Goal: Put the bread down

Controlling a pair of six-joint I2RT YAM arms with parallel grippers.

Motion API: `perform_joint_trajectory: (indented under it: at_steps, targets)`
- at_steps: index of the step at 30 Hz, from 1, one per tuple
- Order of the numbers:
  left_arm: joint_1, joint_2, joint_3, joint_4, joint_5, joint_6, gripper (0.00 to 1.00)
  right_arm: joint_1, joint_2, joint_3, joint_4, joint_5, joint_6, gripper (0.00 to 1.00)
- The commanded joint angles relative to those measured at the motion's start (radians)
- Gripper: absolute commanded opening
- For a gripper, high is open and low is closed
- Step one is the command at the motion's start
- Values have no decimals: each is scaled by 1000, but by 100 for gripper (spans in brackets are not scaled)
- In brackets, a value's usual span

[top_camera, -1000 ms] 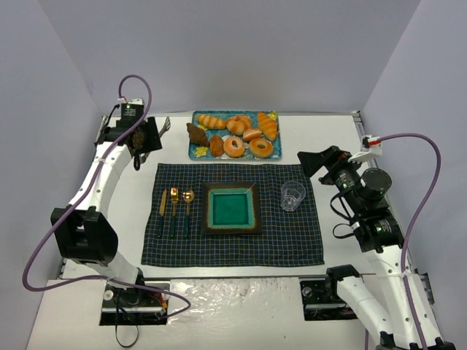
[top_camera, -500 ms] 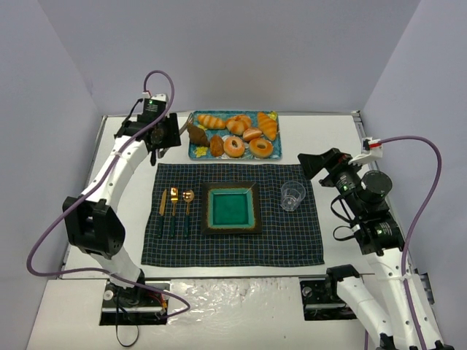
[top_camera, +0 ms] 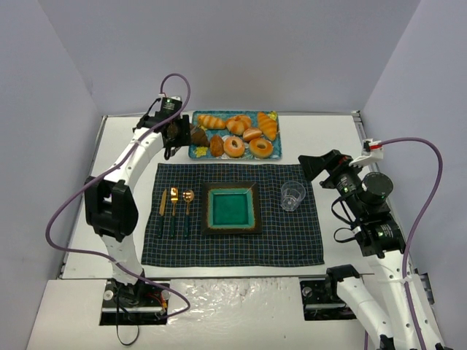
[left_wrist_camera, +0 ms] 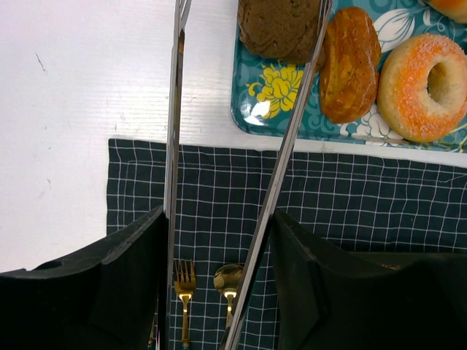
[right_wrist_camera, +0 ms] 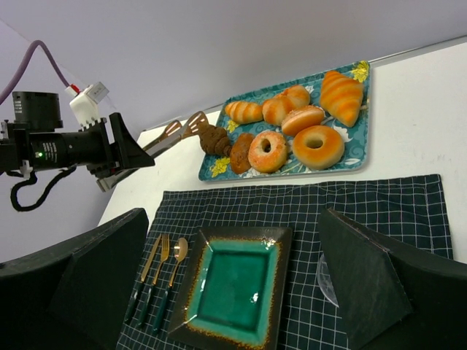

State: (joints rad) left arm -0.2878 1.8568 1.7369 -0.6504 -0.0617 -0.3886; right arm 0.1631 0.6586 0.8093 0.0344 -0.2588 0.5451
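Right wrist: the left gripper's tongs reach toward the bread.

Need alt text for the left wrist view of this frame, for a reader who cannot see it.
Two long metal tong blades reach up the frame toward a dark chocolate-brown pastry at the near-left corner of a teal floral tray, open and not yet closed on it. Beside it lie a reddish-brown oval roll and a sugared orange doughnut; below, a dark checked placemat holds a gold fork and spoon.
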Motion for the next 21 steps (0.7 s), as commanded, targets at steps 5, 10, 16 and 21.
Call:
perform_joint_trajectory:
  at_steps: [5,10,16,21]
  targets:
    - [-3,39,102,34,-27,-24,50,-3,-3,27,48,20,-25,100]
    - [-2,68,113,35,-27,-27,50,0,-1,37,39,21,-30,100]
    - [-4,91,128,42,-9,-33,50,-1,-1,46,33,21,-31,100]
    - [-10,104,147,36,-1,-33,50,-1,-6,48,27,25,-34,100]
